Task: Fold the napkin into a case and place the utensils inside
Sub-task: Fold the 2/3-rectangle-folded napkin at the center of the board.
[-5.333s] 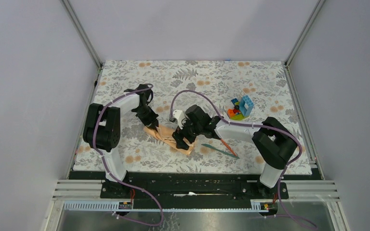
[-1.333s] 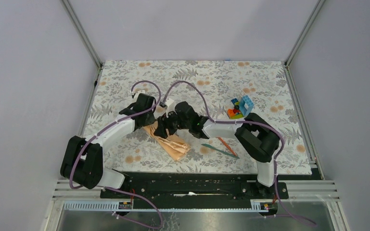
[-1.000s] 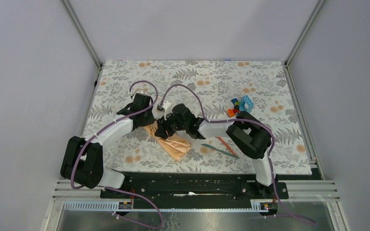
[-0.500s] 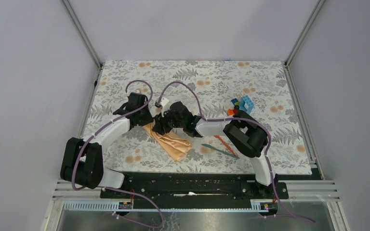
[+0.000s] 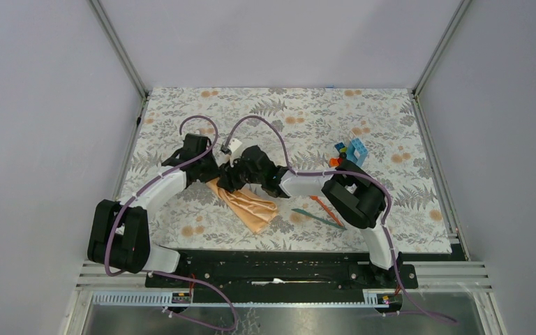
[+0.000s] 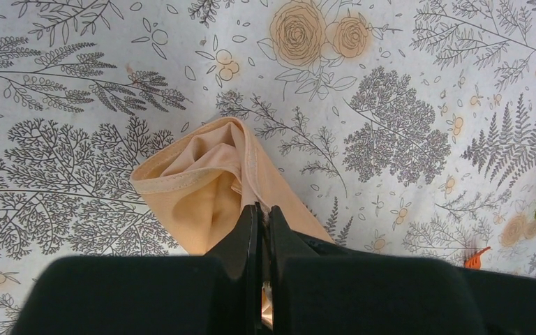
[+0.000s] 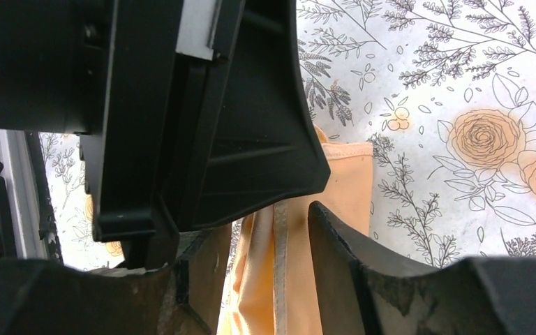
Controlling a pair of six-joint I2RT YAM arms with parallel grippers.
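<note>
Nearest my bases, on the floral mat [image 5: 202, 225] that covers the bench, the napkin [image 5: 250, 204] lies as a narrow peach-orange satin strip, its long axis running from near-right to far-left. Near its right side, not touching it, the utensils [image 5: 319, 218] lie on the mat, one teal and one orange, neither of them inside any fold yet. Both my arms meet at the strip's far-left end. My left fingers [image 6: 249, 234] are pressed together on a fold of the cloth there, and a loose hemmed loop bulges out beyond their tips. My right fingers [image 7: 338, 258] stand apart, astride the hemmed edge of the same end and gripping nothing, with my left wrist crowding in just above them. The cloth lies directly under and ahead of both sets of fingers. I judge that the next fold must carry this far end back along the strip's length, toward me. Farther off to the right sit the toy blocks [image 5: 349, 153].
</note>
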